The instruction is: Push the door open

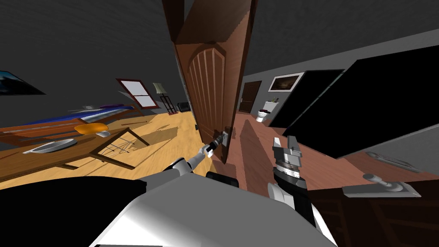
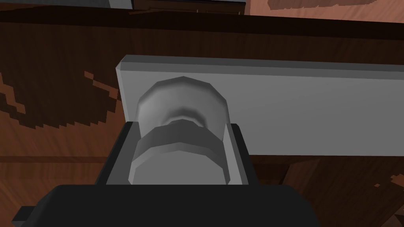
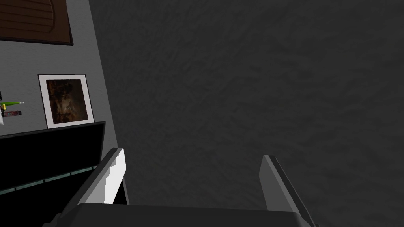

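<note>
Brown wooden door [image 1: 210, 94] ajar straight ahead, my left gripper [image 1: 219, 140] clamped on its grey knob [image 2: 181, 102], pushing step apparently in hand; right gripper [image 1: 286, 145] spread, idle, right of it; next I press the knob far-ward.

Left arm reached straight forward, left tool [image 1: 221, 139] clamped on a knob [image 2: 179, 114]. Right tool [image 1: 285, 142] held raised, fingers apart.

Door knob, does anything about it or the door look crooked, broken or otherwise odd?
Nothing damaged. The grey knob sits squarely in the shut left end effector, its plate flat on the brown door. The door's lean in the head view is the camera's. Only oddity: black areas to the right.
</note>
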Controlling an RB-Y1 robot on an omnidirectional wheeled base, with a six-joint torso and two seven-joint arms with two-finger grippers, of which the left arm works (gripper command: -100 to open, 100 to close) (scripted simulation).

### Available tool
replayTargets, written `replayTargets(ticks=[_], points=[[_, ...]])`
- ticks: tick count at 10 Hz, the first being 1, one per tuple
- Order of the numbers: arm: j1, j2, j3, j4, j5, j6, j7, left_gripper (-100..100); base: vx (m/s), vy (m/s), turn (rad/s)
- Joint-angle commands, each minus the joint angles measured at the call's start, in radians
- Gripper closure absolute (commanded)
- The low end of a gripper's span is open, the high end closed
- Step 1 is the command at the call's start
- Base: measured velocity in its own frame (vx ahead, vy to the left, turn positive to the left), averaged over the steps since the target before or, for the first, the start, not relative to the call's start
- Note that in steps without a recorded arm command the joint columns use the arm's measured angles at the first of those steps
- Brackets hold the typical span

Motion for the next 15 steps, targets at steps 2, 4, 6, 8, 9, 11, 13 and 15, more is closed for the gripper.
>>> replayTargets(ticks=[2, 4, 6, 8, 9, 11, 13, 15], points=[[-0.008, -0.011, 0.046, -0.004, -0.001, 0.017, -0.027, 100, 0.082, -0.107, 0.073], [-0.006, -0.027, 0.069, -0.002, -0.005, 0.028, -0.045, 100, 0.077, -0.111, 0.054], [-0.004, -0.043, 0.092, 0.001, -0.008, 0.039, -0.063, 100, 0.089, -0.123, 0.077], [-0.002, -0.064, 0.122, 0.003, -0.013, 0.054, -0.086, 100, 0.115, -0.137, 0.083], [-0.001, -0.070, 0.131, 0.004, -0.014, 0.058, -0.093, 100, 0.092, -0.147, 0.074], [0.001, -0.087, 0.154, 0.006, -0.017, 0.069, -0.112, 100, 0.107, -0.152, 0.075], [0.002, -0.102, 0.176, 0.008, -0.021, 0.080, -0.129, 100, 0.120, -0.159, 0.072], [0.009, -0.103, 0.176, 0.006, -0.022, 0.084, -0.130, 100, 0.086, -0.100, 0.042]])
